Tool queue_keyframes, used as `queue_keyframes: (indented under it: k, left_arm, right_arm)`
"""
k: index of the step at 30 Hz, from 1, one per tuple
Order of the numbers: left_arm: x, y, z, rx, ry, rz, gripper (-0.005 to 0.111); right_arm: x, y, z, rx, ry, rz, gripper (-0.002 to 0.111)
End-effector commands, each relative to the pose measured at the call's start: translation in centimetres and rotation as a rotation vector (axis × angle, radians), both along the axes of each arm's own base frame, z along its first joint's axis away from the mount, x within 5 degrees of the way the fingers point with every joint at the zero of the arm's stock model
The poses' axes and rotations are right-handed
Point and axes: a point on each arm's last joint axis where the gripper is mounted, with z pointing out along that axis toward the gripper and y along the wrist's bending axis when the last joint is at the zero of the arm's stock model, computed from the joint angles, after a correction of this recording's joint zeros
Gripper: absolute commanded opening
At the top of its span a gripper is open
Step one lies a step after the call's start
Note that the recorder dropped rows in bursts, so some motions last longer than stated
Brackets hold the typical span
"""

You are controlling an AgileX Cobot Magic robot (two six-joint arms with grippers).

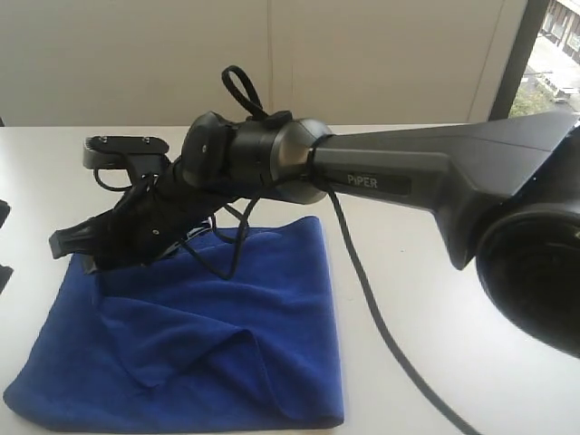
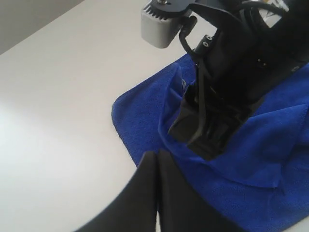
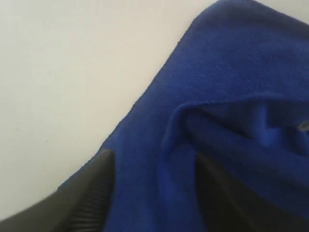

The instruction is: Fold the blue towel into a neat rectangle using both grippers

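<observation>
1. Two grippers in play, one towel. The towel [image 1: 227, 317] lies on the table [image 1: 435, 308], toward the left arm's side of the exterior view. It is partly doubled over, and a loose flap [image 1: 186, 352] sits crooked across its near half, so the rectangle is not yet neat.
2. Right gripper [image 3: 153, 162]: reaches across the middle to the towel's far left corner. Its jaws stand wide above a raised ridge of cloth. Nothing is pinched, as far as its wrist view shows.
3. Left gripper [image 2: 157, 153]: jaws pressed together, holding nothing. It hangs over bare table just beside the towel's edge, tips pointing toward the corner where the right gripper hovers.
4. Key relation: the cloth lies directly under the right jaws, but ahead of the left jaws and apart from them. The right arm is the nearer — it is above the cloth.
5. Long axis: hard to fix; the towel appears close to square as it lies.
6. Judgement: the next move turns on that ridge. The right need only come down and close on it, while the left must open and advance before it can take an edge. Both arms crowd one corner — a collision risk.
</observation>
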Motion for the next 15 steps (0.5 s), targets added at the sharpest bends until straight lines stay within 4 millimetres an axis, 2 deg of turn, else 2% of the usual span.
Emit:
queue_keyframes:
  k: [1,4,7,10,14,15]
  left_arm:
    - [-0.1,0.2,-0.1,0.003,0.004,0.011,0.0]
    - [-0.1,0.2,-0.1,0.003,0.004,0.011,0.0]
    - [-0.1,0.2,-0.1,0.003,0.004,0.011,0.0]
    - [-0.1,0.2,-0.1,0.003,0.004,0.011,0.0]
    - [-0.1,0.2,-0.1,0.001,0.005,0.011,0.0]
    - [-0.1,0.2,-0.2,0.003,0.008,0.011,0.0]
  right_arm:
    - [0.3,0.1,0.9,0.019,-0.075,0.038,0.071]
    - [0.5,-1.2,1.8,-0.052,-0.129,0.099,0.068]
    - [0.2,-3.5,2.5,-0.194,-0.088,0.191,0.058]
    - [-0.6,-6.0,2.3,-0.381,0.028,0.269,0.04]
    - [-1.6,-8.0,0.5,-0.58,0.115,0.355,0.0]
    - [-1.7,-8.2,-0.1,-0.587,0.124,0.353,0.0]
